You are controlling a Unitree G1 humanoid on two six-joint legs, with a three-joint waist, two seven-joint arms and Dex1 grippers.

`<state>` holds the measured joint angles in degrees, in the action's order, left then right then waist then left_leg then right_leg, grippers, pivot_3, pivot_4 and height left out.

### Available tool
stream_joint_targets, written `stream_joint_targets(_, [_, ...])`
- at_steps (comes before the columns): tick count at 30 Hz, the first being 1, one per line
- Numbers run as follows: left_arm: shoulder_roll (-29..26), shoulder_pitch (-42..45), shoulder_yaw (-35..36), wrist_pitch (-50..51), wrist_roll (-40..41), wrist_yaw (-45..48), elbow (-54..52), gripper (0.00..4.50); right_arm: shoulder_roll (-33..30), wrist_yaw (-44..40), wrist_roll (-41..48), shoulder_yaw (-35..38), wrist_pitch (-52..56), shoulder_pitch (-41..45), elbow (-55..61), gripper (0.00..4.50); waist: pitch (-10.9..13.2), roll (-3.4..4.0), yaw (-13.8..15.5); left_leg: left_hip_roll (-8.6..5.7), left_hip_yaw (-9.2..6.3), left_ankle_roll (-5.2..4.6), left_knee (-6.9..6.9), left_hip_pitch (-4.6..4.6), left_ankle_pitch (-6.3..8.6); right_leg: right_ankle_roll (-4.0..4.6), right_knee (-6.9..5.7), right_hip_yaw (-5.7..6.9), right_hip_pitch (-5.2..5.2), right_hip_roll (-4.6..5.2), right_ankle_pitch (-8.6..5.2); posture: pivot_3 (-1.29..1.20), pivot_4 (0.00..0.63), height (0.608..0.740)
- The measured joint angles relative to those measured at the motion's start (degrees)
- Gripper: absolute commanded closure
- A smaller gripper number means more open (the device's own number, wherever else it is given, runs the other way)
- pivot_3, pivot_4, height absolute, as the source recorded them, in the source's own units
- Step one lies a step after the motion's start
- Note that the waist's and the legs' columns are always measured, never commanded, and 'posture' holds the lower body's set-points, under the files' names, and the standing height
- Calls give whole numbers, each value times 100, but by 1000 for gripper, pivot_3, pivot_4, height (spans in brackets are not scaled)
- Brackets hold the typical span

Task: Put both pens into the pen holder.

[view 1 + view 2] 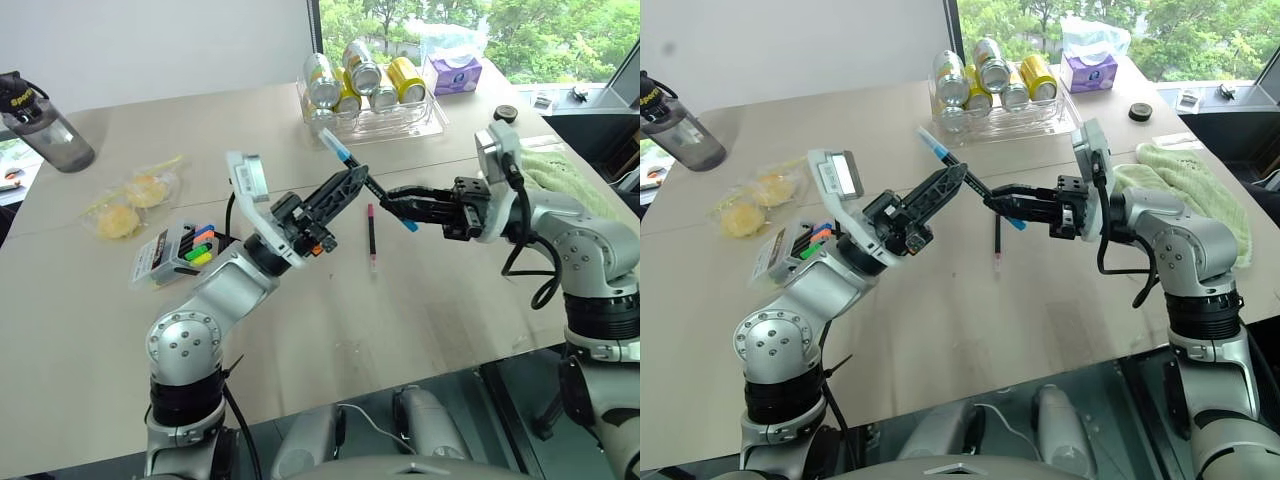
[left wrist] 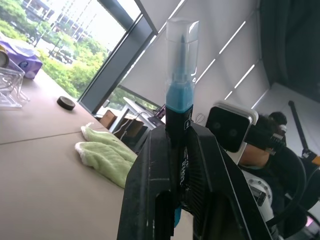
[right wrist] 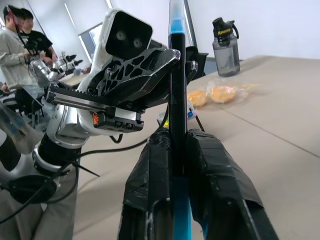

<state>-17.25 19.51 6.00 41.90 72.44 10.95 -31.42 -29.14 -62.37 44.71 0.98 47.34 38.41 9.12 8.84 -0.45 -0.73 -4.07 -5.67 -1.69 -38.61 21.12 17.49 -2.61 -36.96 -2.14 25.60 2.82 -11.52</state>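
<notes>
Nearest the camera, the left gripper (image 1: 345,190) is clamped on the blue-capped pen (image 1: 362,178), just below the cap, held up over the table (image 1: 450,290). The right gripper (image 1: 398,203) has its fingers narrow around the same pen's lower end; the right wrist view shows the barrel between the pads, but whether they press it cannot be told. So both grippers are on one pen, in the air, well apart from the pen holder (image 1: 178,253), which lies flat on the table at the robot's left.

The pink-ended pen (image 1: 371,236) lies loose on the table just below the two grippers.

Risks, as a judgement:
- If the right lets go while the left grip is off-centre, the pen could tilt or slip and drop.
- If both pull at once, the pen could twist out of the pads.
- The holder is light and flat, so pushing a pen in could shove it across the table.
- A low-swinging arm could knock the pink-ended pen away.

Counts: two pens, one holder, two grippers, about five cans (image 1: 362,78) in a clear tray, one bottle (image 1: 42,120), one green cloth (image 1: 551,172), one snack bag (image 1: 132,201).
</notes>
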Motion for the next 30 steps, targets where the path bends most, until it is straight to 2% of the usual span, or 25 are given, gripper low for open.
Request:
stream_joint_targets(4, [-48,-16,-198,-130,-538,210,16,4500,-17,-62,-35,-131,-11,-54,-3,819,0,0,0,0,2,0,0,0,0,0,0,0,0,0,0,0,150,739])
stream_joint_targets(8, [-84,-15,-334,-321,-1135,329,29,4500,-121,9,-272,-182,-145,-98,-141,819,0,0,8,0,2,0,0,0,0,0,1,-1,0,1,0,0,150,739])
stream_joint_targets(13, [-355,-43,-638,-560,-2146,477,-47,4500,-681,-196,-1058,-322,-924,-423,-687,819,1,-1,32,-2,3,0,2,3,0,0,5,0,0,2,0,0,150,739])
stream_joint_targets(19, [-1446,18,-1502,-700,-4395,309,-433,4500,-1349,-754,-1827,-272,-2174,-691,-1535,819,3,-4,-4,3,22,-1,17,-10,0,0,5,-15,0,-5,0,0,150,739])
stream_joint_targets(23, [-2040,114,-1751,-729,-5544,265,-722,4500,-1296,-980,-1620,-54,-2188,-657,-1711,819,5,-6,-16,11,28,-1,23,-14,0,0,6,-22,1,-9,0,0,150,739])
stream_joint_targets(27, [-2737,110,-2030,-723,-7055,133,-915,4500,-767,-968,-1364,178,-2395,-461,-1815,819,9,-6,0,10,29,-1,24,-15,0,-1,6,-23,1,-8,0,0,150,739])
stream_joint_targets(30, [-2846,-3,-2161,-639,-7707,130,-1089,4500,-786,-1355,-1198,102,-2184,-416,-1821,819,10,-7,44,7,11,-4,22,0,2,-1,19,-17,1,-2,1,0,150,739])
